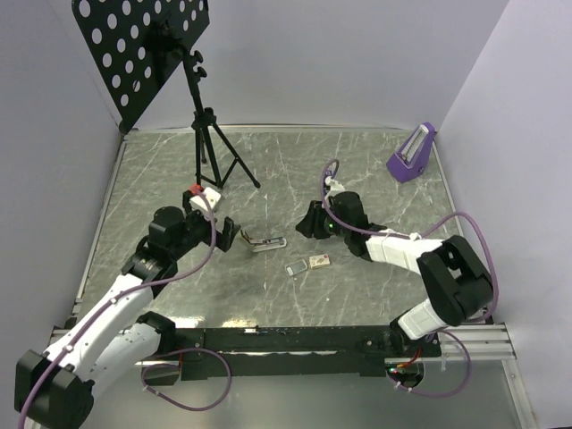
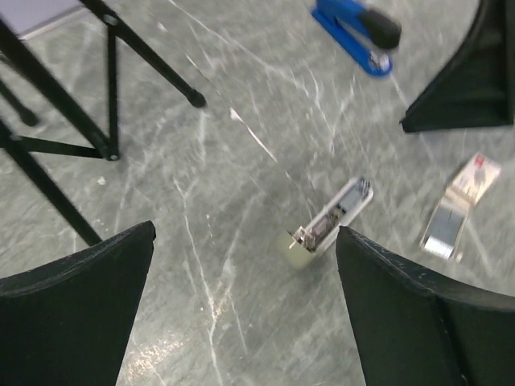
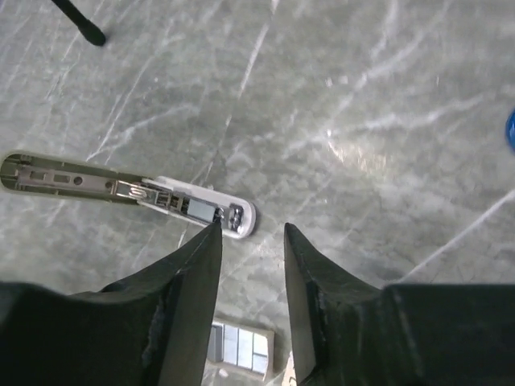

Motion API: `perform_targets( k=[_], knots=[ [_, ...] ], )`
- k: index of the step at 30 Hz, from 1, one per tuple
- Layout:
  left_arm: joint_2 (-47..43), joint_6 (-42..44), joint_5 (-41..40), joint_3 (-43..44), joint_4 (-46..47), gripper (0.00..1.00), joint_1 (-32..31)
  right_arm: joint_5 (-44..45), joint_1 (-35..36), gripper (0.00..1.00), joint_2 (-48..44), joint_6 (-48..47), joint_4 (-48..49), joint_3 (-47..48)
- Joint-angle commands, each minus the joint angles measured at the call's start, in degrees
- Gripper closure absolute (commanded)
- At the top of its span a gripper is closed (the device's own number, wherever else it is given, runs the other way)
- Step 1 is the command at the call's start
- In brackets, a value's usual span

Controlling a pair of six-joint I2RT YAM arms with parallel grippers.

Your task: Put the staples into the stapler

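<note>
Stapler (image 1: 268,243) lies hinged open, magazine up for loading; staples (image 1: 319,261) at its four o'clock. Right claw (image 3: 252,232) half-spread, seemingly empty; left claw (image 2: 245,233) spread wide.

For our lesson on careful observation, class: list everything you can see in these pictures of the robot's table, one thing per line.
Open stapler: one, white and grey, table centre, hinged open.
Staple box: one, pale with reddish print, just nearer the arm bases than the open stapler.
Staple tray: one, grey, beside the box, on its left.
Blue stapler: one, blue with black top, just right of the table centre.
Music stand: one, black, perforated, on a tripod at far left.
Table: one, grey marbled.
Left gripper: one, black, wide open, left of the open stapler.
Right gripper: one, black, open and empty, by the open stapler's white end.
</note>
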Motion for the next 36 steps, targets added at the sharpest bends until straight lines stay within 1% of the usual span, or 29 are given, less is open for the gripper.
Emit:
perform_targets(
  k=[1, 2, 5, 11, 14, 18, 22, 23, 28, 33, 36],
  knots=[
    [3.54, 6.43, 6.99, 0.86, 0.91, 0.01, 0.19, -11.7, -1.62, 0.57, 4.07, 7.64, -1.82, 3.65],
    [4.85, 7.22, 7.61, 0.95, -0.57, 0.01, 0.19, -13.27, -1.8, 0.57, 4.87, 7.46, -1.82, 4.62],
    [6.45, 10.04, 9.63, 0.25, -0.5, 0.01, 0.19, -15.39, -2.06, 0.57, 7.33, 8.25, -0.33, 5.07],
    [9.61, 14.79, 9.55, -0.63, -0.76, 0.04, 0.19, -16.8, -3.56, 0.59, 11.64, 8.87, 0.02, 5.86],
    [12.16, 17.51, 10.34, -0.11, -1.73, 0.12, 0.28, -17.68, -4.17, 0.6, 13.83, 9.4, 2.13, 5.33],
    [16.28, 20.23, 14.72, 1.3, -2.7, 0.15, 1.51, -17.68, -4.26, 0.61, 15.94, 9.66, 2.66, 6.12],
    [19.71, 22.61, 21.22, 2.88, -4.1, 0.18, 3.79, -17.94, -4.61, 0.61, 18.4, 10.36, 4.41, 6.03],
    [20.42, 23.48, 21.93, 3.49, -4.45, 0.2, 4.14, -18.47, -4.61, 0.61, 18.67, 10.62, 4.94, 5.95],
    [24.37, 24.72, 24.58, 5.6, -5.59, 0.23, 4.67, -19.09, -4.79, 0.61, 19.37, 10.8, 5.56, 6.03],
    [27.8, 25.07, 27.48, 7.54, -6.56, 0.28, 4.59, -19.61, -4.7, 0.61, 20.17, 10.89, 6.52, 6.3],
    [29.03, 25.34, 28.97, 8.51, -7.18, 0.34, 4.59, -20.05, -4.7, 0.61, 21.13, 11.06, 7.14, 6.47]
  ],
)
